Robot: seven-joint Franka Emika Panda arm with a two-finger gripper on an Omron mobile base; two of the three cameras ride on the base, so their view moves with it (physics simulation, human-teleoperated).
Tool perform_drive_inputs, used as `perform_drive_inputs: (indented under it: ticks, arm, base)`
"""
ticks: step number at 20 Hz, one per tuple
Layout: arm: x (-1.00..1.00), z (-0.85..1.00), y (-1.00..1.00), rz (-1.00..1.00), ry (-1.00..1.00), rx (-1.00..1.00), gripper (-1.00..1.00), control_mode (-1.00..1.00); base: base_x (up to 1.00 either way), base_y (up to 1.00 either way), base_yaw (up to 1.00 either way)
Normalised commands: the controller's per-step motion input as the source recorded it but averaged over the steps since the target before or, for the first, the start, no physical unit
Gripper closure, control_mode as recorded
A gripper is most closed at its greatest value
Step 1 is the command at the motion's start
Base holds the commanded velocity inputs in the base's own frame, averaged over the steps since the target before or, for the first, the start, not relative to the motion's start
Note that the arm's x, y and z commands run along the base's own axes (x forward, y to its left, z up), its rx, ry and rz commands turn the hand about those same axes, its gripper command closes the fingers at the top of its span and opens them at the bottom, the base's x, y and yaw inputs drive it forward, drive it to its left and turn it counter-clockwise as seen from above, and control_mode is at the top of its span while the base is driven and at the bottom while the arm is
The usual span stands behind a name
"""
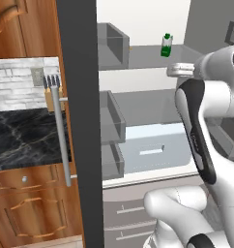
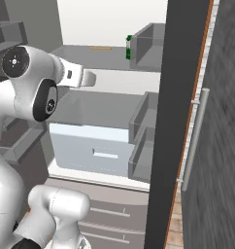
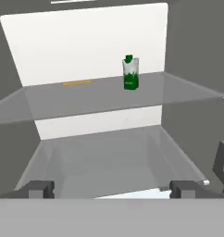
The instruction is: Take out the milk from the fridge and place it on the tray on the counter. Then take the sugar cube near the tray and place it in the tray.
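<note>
I have the fridge (image 1: 82, 121) open and my gripper (image 3: 111, 189), jaws spread wide and empty, facing the milk (image 3: 130, 73) standing upright at the far right of the upper shelf (image 3: 86, 97), so both placements are, I judge, left to do.

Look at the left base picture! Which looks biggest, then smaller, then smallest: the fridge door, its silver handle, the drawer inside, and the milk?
1. Fridge door
2. Fridge drawer
3. Silver bar handle: longer than the drawer is wide but far thinner, so this pair is a close call
4. Milk carton: far back, so it looks extra small
</note>
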Motion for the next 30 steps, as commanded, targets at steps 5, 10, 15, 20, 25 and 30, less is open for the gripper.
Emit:
perform_drive_inputs:
  ticks: [5,10,15,20,25,30]
  arm:
    - [0.05,0.39,0.00,-0.19,-0.07,0.00,-1.00,-1.00]
    - [0.28,0.22,-0.05,-0.01,0.00,0.00,-1.00,-1.00]
    - [0.53,0.01,-0.16,0.00,0.04,0.00,-1.00,-1.00]
    - [0.55,0.03,-0.32,0.00,0.07,0.00,-1.00,-1.00]
    - [0.36,0.10,-0.17,0.00,0.03,0.01,-1.00,-1.00]
    - [0.43,0.05,-0.12,0.00,0.02,0.01,-1.00,-1.00]
  base:
    - [0.00,0.00,0.00]
    - [0.00,0.00,0.00]
    - [0.00,0.00,0.00]
    - [0.00,0.00,0.00]
    - [0.00,0.00,0.00]
    - [0.00,0.00,0.00]
